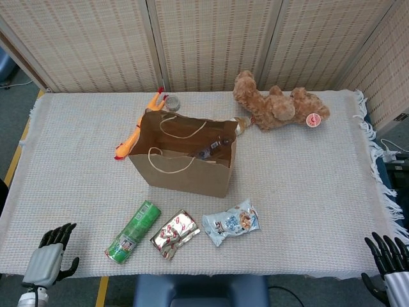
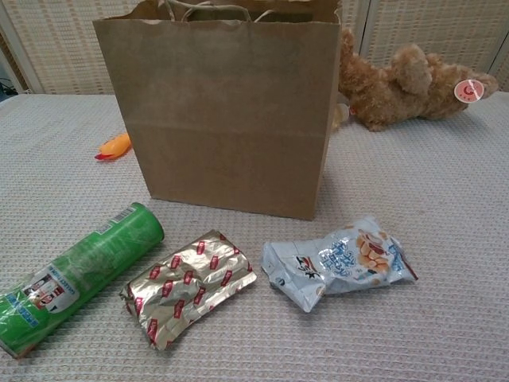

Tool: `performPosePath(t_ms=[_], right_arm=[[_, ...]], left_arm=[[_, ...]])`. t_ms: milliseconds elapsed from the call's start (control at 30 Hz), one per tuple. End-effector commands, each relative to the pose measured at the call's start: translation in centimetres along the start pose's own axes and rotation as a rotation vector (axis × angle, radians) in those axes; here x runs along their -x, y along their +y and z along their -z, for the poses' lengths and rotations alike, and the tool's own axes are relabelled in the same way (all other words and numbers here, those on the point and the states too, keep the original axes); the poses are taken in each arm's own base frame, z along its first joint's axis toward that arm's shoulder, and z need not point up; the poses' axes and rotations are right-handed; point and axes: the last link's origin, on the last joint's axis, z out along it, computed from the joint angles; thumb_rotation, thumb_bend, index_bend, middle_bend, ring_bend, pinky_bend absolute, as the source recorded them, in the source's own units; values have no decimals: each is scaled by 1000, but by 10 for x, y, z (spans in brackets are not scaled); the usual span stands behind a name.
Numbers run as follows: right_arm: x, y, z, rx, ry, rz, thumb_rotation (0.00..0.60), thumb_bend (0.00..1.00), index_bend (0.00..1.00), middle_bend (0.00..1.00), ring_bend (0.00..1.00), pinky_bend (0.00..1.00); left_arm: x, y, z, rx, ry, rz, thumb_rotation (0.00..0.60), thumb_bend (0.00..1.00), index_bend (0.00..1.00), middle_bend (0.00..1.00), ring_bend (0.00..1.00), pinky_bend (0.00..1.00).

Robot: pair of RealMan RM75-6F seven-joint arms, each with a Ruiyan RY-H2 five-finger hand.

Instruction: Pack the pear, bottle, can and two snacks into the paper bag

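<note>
While the left hand moves and the right idles, fingers apart, holding nothing | left hand (image 1: pixel 48 263) at 7 o'clock, right hand (image 1: pixel 388 261) at 5 | risk: green can (image 1: pixel 133 231) rolls when nudged; paper bag (image 1: pixel 184 157) tips on a rim catch

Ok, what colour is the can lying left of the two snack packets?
The can is green with a small printed label near one end, clearest in the chest view.

Makeshift lab corner: cloth-covered table (image 1: pixel 307 166) before woven folding screens (image 1: pixel 211 41) (floor cables visible)
</note>
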Motion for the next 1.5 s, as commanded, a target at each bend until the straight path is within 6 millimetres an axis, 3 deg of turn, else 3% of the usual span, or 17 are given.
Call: performPosePath(t_ms=[33,267,600,867,1133,1500], right_arm=[[0,0,0,0,0,0,600,231,0,0,0,0],[0,1,0,-2,-2,-6,600,231,0,0,0,0],[0,1,-1,-7,-5,-10,600,231,0,0,0,0],[0,1,-1,-5,-6,-14,600,231,0,0,0,0],[0,1,-1,-6,-5,-16,600,231,0,0,0,0],[0,1,-1,-7,-6,-18,600,231,0,0,0,0]], left_arm=[[6,8,8,16,-20,12,600,413,0,0,0,0],[20,23,18,42,-45,16,600,415,0,0,0,0],[35,50,9,86,-73,10,600,412,0,0,0,0],[48,69,13,116,-120,3,600,395,0,0,0,0],[51,79,17,138,-129,6,600,371,0,0,0,0],[58,108,10,203,-119,-30,600,363,0,0,0,0]])
